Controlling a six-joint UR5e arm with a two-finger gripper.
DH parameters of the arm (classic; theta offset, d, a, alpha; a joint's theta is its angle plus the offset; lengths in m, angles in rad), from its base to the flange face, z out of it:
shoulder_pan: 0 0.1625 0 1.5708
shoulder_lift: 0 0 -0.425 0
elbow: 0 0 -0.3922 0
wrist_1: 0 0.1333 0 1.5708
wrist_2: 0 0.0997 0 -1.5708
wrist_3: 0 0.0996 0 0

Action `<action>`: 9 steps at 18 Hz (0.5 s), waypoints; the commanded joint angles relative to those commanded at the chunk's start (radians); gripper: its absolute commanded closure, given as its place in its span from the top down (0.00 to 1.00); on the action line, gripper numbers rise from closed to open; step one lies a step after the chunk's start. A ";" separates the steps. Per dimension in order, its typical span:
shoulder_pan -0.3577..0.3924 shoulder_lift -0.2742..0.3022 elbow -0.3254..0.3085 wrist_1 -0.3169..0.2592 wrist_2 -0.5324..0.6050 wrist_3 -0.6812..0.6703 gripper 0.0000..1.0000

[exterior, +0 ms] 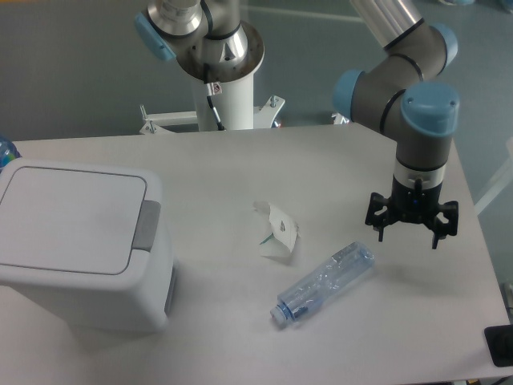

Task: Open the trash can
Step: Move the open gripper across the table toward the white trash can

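Observation:
The trash can point(80, 241) is a large white boxy bin at the left of the table. Its flat lid point(68, 216) lies closed. A grey push-button bar point(147, 226) sits at the lid's right rim. My gripper point(409, 238) hangs pointing down over the right side of the table, far to the right of the bin. Its fingers point(380, 235) are spread apart and hold nothing.
A crumpled white paper piece point(276, 233) lies mid-table. A clear plastic bottle point(325, 282) with a blue cap lies on its side just left of and below the gripper. The robot base point(220, 72) stands behind the table. A dark object point(501, 345) sits at the right edge.

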 joint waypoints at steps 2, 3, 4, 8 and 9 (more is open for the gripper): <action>-0.020 0.000 -0.003 0.002 -0.008 -0.020 1.00; -0.028 0.002 -0.009 0.000 -0.026 -0.019 1.00; -0.040 0.002 -0.021 -0.002 -0.043 -0.022 1.00; -0.068 0.077 -0.118 -0.015 -0.066 -0.023 1.00; -0.077 0.102 -0.159 -0.015 -0.068 -0.017 1.00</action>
